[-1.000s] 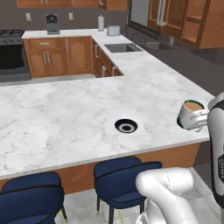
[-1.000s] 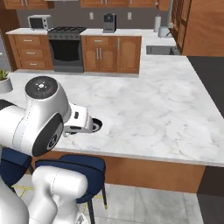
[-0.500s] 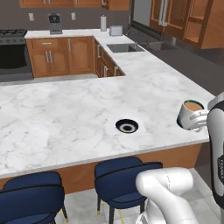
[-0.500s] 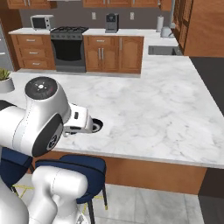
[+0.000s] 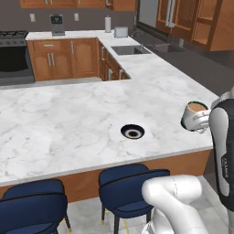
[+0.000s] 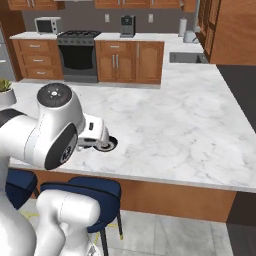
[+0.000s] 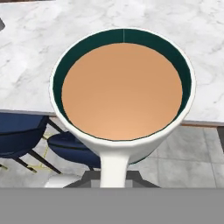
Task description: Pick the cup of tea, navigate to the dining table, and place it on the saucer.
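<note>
The cup of tea (image 5: 195,114) is a white mug with a dark green inside and light brown liquid. It hangs upright over the front right edge of the dining table (image 5: 68,123), to the right of the black saucer (image 5: 132,132). My gripper (image 5: 202,122) is shut on the cup's handle. In the hand view the cup of tea (image 7: 122,87) is seen from above, its handle (image 7: 113,168) pointing at the camera, with the marble top (image 7: 39,65) behind it. From the right base view the saucer (image 6: 109,145) peeks out from behind my arm.
Navy stools (image 5: 130,185) (image 5: 32,205) stand along the table's near side, under the overhang. A potted plant (image 6: 5,92) sits at the table's left end. Stove (image 6: 77,52), sink (image 5: 130,49) and wooden cabinets line the far counters.
Both base views have shifted slightly, so the camera has moved a little. The cup stays in the gripper, in the same place relative to the arm, but has moved slightly toward the saucer.
</note>
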Robot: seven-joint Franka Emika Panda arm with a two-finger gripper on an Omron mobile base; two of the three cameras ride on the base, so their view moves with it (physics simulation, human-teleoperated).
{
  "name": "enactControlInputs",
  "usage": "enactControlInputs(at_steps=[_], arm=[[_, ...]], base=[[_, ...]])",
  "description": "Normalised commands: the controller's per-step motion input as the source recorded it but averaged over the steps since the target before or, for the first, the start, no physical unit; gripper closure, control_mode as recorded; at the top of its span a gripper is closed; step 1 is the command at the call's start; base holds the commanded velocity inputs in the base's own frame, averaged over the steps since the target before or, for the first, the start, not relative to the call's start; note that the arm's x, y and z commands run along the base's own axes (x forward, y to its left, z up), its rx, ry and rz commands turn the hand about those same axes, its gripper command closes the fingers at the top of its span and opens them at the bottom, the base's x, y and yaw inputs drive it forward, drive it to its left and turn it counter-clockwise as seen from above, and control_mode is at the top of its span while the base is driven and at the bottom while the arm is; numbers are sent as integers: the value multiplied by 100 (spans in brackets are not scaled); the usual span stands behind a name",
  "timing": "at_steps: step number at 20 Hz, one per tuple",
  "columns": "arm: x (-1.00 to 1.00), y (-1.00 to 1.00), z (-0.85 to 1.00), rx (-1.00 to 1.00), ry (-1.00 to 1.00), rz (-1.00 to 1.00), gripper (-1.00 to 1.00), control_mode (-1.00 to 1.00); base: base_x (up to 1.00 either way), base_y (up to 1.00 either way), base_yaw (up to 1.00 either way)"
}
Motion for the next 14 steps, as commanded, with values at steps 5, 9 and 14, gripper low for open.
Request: enactControlInputs(at_steps=[5,9,14], arm=[[100,-1,0,0,10,24,100,-100],[100,-1,-1,0,3,34,100,-100],[100,0,-41,0,0,38,100,-100]], base=[[0,0,0],[0,0,0],[0,0,0]])
